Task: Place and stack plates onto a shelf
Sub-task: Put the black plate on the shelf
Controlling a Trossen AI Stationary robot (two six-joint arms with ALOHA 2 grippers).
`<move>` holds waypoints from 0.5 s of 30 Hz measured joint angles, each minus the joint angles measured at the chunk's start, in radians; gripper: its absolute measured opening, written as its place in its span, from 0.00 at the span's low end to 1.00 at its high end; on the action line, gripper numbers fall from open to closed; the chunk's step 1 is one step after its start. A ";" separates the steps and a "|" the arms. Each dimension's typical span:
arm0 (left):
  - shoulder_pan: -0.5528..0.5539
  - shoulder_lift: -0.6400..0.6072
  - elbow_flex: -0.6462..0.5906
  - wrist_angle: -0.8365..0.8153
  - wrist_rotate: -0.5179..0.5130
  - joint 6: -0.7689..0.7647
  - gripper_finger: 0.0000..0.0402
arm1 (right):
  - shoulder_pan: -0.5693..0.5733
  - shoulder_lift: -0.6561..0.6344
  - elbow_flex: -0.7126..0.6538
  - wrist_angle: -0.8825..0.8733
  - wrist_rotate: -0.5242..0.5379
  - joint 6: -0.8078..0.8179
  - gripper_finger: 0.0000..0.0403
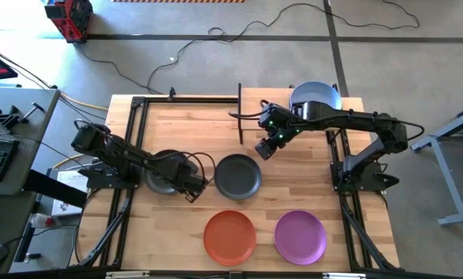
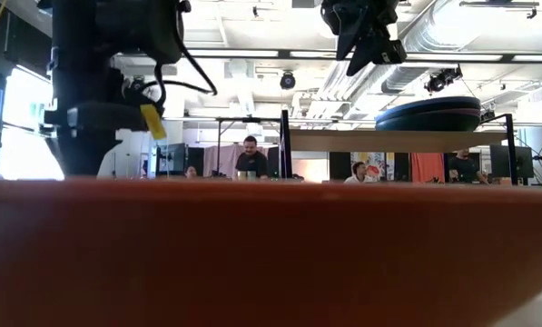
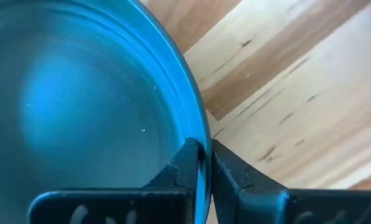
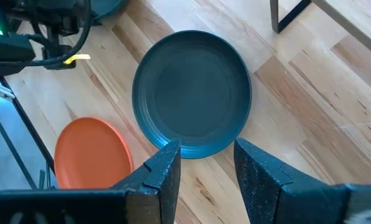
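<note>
From above, the slatted wooden tabletop (image 1: 177, 225) sits on a grey concrete floor crossed by cables. The left end effector (image 1: 194, 186) is pinched on the rim of a dark grey plate (image 1: 163, 180) at the tabletop's left. Another dark plate (image 1: 237, 176) lies at centre, the orange plate (image 1: 229, 236) and purple plate (image 1: 300, 237) nearer the front edge. The right end effector (image 1: 265, 147) hangs spread and empty between the central plate and the shelf (image 1: 262, 105), where a small stack of plates (image 1: 316, 96) rests.

At tabletop height, the orange rim fills the foreground; behind is an open workshop with people, ceiling ducts and lights.

The left wrist shows fingers (image 3: 185, 165) clamped across the plate edge over pale wood.

The right wrist shows parted fingers (image 4: 163, 168) above the central plate.
</note>
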 joint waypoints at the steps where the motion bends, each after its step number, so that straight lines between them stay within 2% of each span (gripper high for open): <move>1: 0.000 0.000 0.013 -0.019 -0.005 0.025 0.02 | 0.000 0.000 0.000 0.002 0.000 0.000 0.32; 8: -0.001 0.000 0.134 -0.203 -0.039 0.241 0.01 | -0.001 0.000 0.000 0.014 0.002 -0.050 0.32; 15: -0.004 0.000 0.268 -0.407 -0.120 0.441 0.00 | 0.000 0.000 0.000 0.062 0.112 -0.071 0.32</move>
